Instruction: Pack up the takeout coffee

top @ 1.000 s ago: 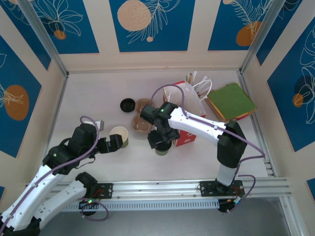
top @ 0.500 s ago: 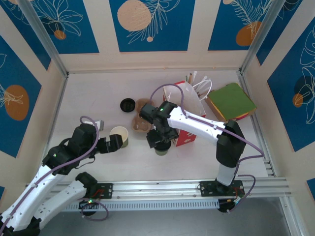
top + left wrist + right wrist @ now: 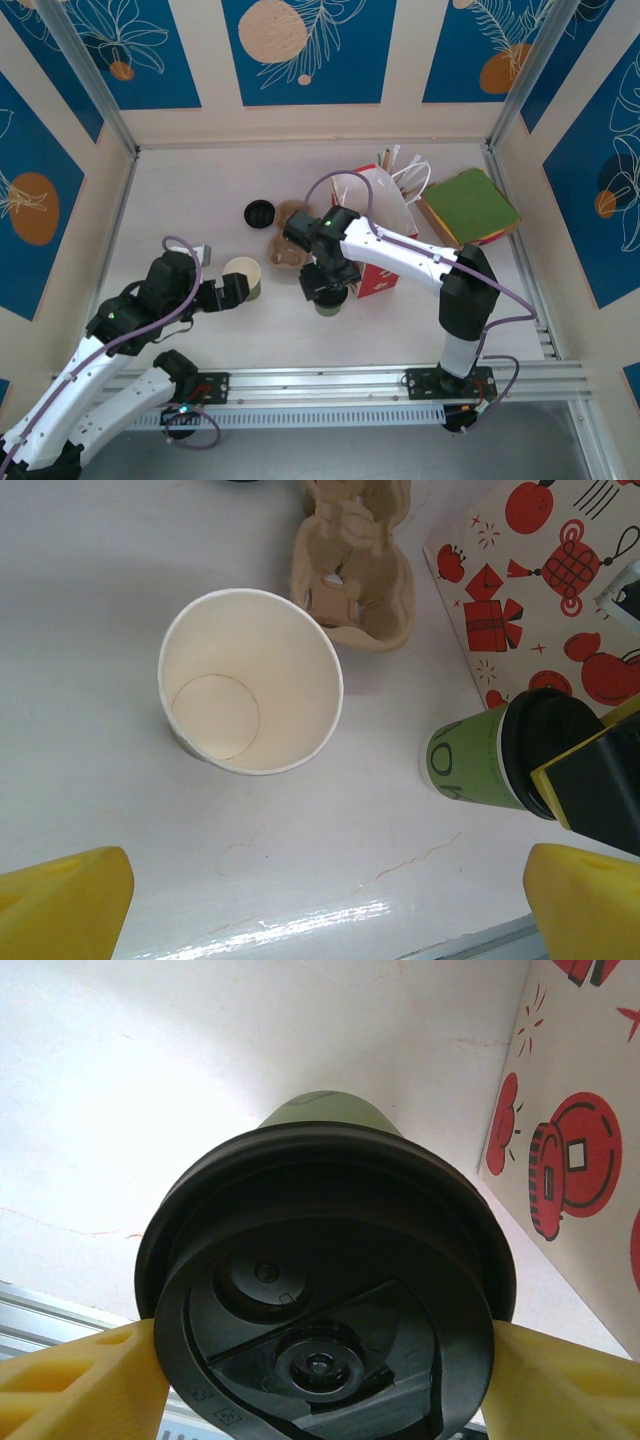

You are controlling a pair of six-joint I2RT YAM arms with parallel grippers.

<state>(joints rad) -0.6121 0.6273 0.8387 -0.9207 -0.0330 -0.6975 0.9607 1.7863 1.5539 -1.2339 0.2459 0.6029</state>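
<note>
The takeout coffee (image 3: 328, 300), a small green cup under a black lid, stands on the white table just in front of the red-and-white bag (image 3: 385, 225). My right gripper (image 3: 325, 290) sits over it. In the right wrist view the yellow fingers (image 3: 85, 1385) press both sides of the black lid (image 3: 325, 1290), so the right gripper (image 3: 320, 1345) is shut on the cup. The left wrist view shows the same cup (image 3: 475, 760) at the right, beside the bag (image 3: 550, 570). My left gripper (image 3: 235, 290) (image 3: 328, 875) stands wide open, holding nothing.
A lidless green cup (image 3: 242, 272) (image 3: 250, 680) with a cream inside stands in front of the left gripper. A brown cardboard cup carrier (image 3: 288, 240) (image 3: 355, 560) lies behind it, a loose black lid (image 3: 259, 212) farther back. A green pad (image 3: 468, 205) lies right of the bag.
The right gripper's fingers have narrowed onto the lid of the takeout coffee. The left arm has not moved.
</note>
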